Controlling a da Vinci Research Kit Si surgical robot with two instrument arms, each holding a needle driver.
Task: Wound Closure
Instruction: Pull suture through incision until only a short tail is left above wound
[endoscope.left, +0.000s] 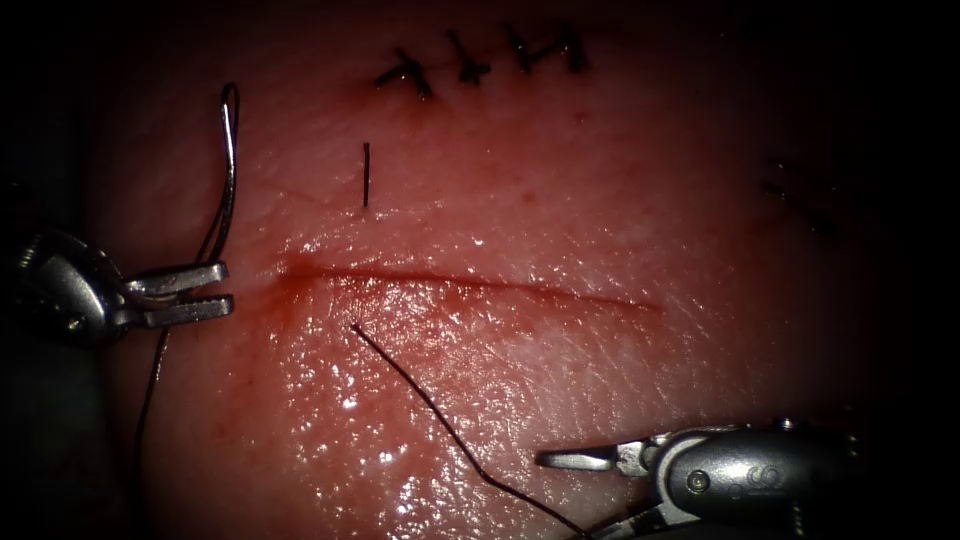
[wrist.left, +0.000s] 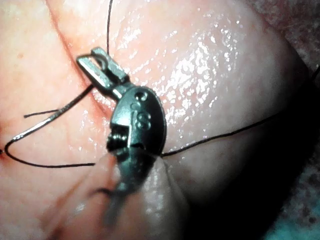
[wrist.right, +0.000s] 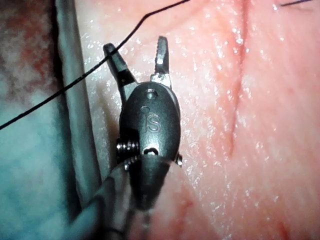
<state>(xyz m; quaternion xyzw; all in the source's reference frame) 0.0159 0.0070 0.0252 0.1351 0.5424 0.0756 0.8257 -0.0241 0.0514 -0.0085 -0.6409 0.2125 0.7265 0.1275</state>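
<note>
Holding needle (endoscope.left: 228, 165) near one end, left tool (endoscope.left: 195, 293) sits left of cut (endoscope.left: 470, 285), fingers clamped on it. Needle curves up from fingers, clear of tissue (endoscope.left: 560, 210). Right tool (endoscope.left: 590, 490) low on right, fingers spread wide, gripping nothing, thread (endoscope.left: 430, 405) running past it. Thread comes out of tissue just below cut's left part. Short cut end of thread (endoscope.left: 366, 175) above cut, finished stitches (endoscope.left: 480, 60) further up.

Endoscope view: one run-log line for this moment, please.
left tool: shut on needle, clear of tissue | right tool: open, holds nothing | thread: crosses tissue
</note>
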